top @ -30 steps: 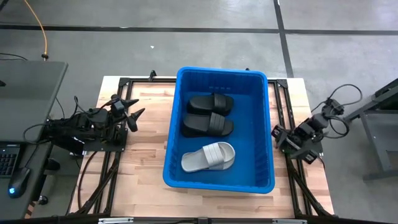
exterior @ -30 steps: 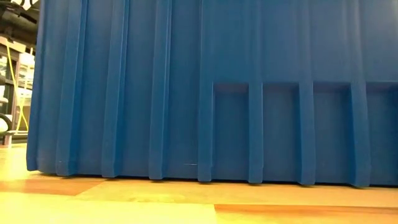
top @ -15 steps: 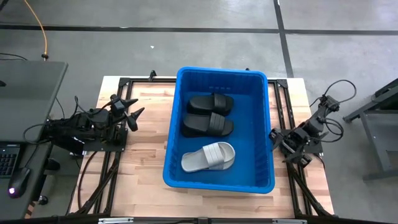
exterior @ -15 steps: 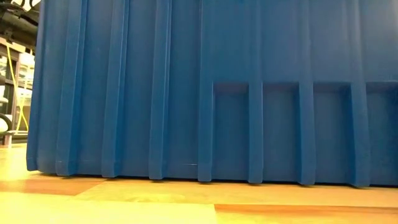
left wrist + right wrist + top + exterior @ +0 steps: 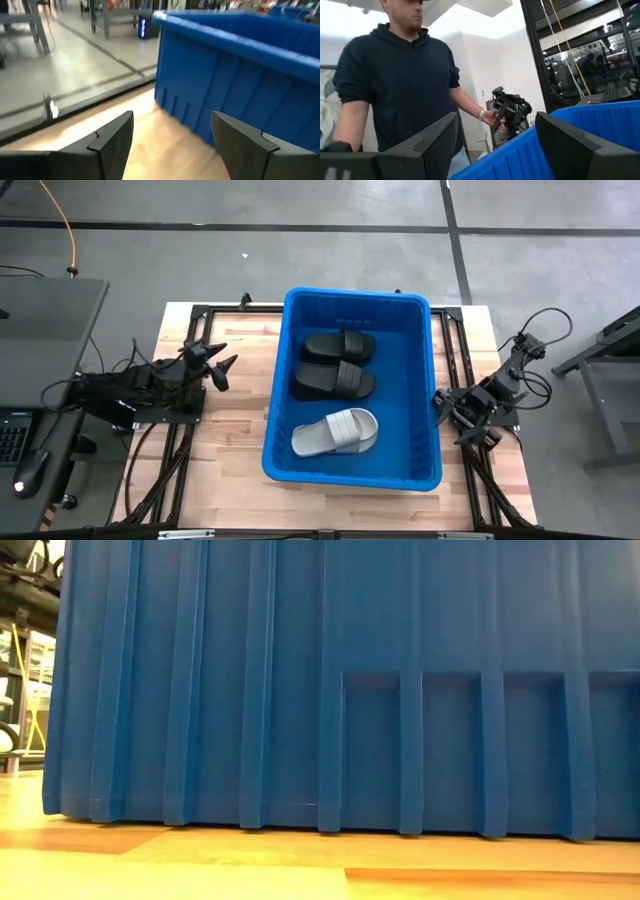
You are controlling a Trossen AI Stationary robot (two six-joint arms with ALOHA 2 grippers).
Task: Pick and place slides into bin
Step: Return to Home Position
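1. Three slides are lying inside the bin (image 5: 432, 380): two black slides (image 5: 338, 346) side by side toward its 12 o'clock end, touching each other, and one pale slide (image 5: 336, 432) toward its 6 o'clock end, apart from the black pair.
2. The bin is standing on the middle of the wooden tabletop (image 5: 235, 430). In the low view its ribbed blue wall (image 5: 320, 690) is filling nearly the whole picture.
3. The left pincer (image 5: 171, 117) is held nearly level well above the tabletop at 9 o'clock of the bin, clear of its wall. Its fingers are standing wide apart and are gripping nothing.
4. The right pincer (image 5: 496, 116) is waiting at 3 o'clock of the bin, just beside the rim. Its fingers are likewise spread wide, with nothing between them.
5. Beyond the bin, in the right wrist view, a person in a dark hooded top (image 5: 395, 75) is standing and holding a dark handheld device (image 5: 510, 111).
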